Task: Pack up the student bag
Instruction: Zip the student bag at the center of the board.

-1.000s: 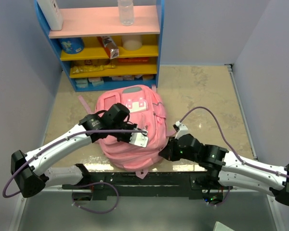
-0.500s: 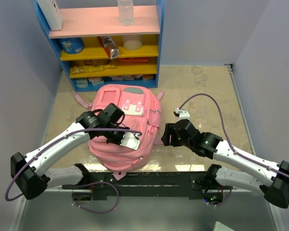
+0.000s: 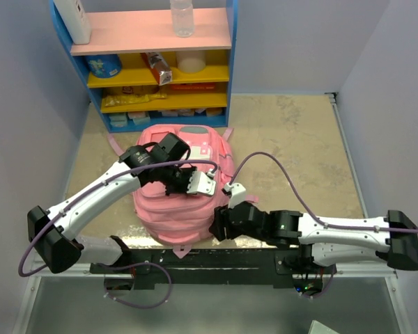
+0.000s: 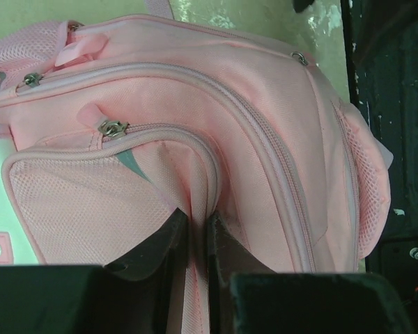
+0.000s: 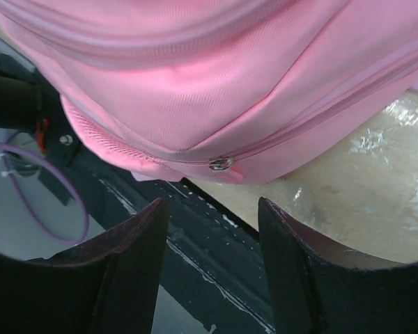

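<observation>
— Judging by what is shown, how much of the packing can be counted as done?

— Very little, it would seem. The student bag [image 3: 171,216] is laid on the worktop [image 3: 285,139] near its front edge, between the two arms, and no opening can be made out in it. In the left wrist view a zip pull [image 4: 111,129] is seen above the front pocket [image 4: 90,202], and the zip lines that are visible appear drawn shut.

— What is being done with the hands?

— The left hand [image 4: 196,226] is pressed together on a fold of pink fabric at the edge of that pocket, so the bag is gripped by its cloth and not by a zip. The right hand [image 5: 210,205] is spread apart and held low at the bag's near side, with nothing between its fingers. A second zip pull [image 5: 221,164] is seen just beyond them, untouched.

— Has anything been put inside?

— That cannot be told, since the interior is hidden. Nothing loose is carried by either hand, and goods are seen standing on the shelf unit [image 3: 125,31] at the back, a bottle [image 3: 182,17] on its top board among them.

— So what is left?

— Nearly all of it, as far as can be judged: a compartment is to be unzipped, things are to be put in, and the zip is to be drawn shut.
</observation>
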`<move>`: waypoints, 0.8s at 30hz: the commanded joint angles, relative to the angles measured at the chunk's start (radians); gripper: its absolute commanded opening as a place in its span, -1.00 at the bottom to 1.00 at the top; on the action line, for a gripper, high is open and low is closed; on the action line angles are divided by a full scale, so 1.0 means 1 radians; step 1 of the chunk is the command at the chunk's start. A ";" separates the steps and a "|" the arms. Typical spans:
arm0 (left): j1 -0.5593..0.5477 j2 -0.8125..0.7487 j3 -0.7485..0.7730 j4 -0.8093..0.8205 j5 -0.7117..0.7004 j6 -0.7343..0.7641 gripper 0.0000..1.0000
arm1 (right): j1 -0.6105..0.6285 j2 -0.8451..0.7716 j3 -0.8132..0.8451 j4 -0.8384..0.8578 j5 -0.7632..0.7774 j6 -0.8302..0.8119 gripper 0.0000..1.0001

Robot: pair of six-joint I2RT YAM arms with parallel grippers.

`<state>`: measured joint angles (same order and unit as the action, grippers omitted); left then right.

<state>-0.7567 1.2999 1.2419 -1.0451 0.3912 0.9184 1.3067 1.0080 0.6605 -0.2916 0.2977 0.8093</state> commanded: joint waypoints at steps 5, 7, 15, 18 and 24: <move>0.003 -0.034 0.035 0.034 0.038 -0.033 -0.83 | 0.104 0.101 0.065 0.006 0.216 0.073 0.12; 0.003 -0.051 0.011 0.033 0.031 -0.023 -0.83 | 0.106 0.116 0.082 0.003 0.242 -0.016 0.13; 0.003 -0.070 -0.007 0.030 0.029 -0.030 -0.83 | 0.108 0.205 0.053 0.111 0.245 -0.203 0.14; 0.005 -0.074 -0.006 0.030 0.025 -0.033 -0.83 | 0.109 0.222 0.022 0.147 0.254 -0.200 0.11; 0.003 -0.083 0.001 0.039 0.011 -0.038 -0.81 | 0.108 0.221 -0.035 0.246 0.270 -0.210 -0.02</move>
<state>-0.7547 1.2675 1.2285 -1.0328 0.3912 0.8906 1.4101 1.2362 0.6552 -0.1474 0.5133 0.6319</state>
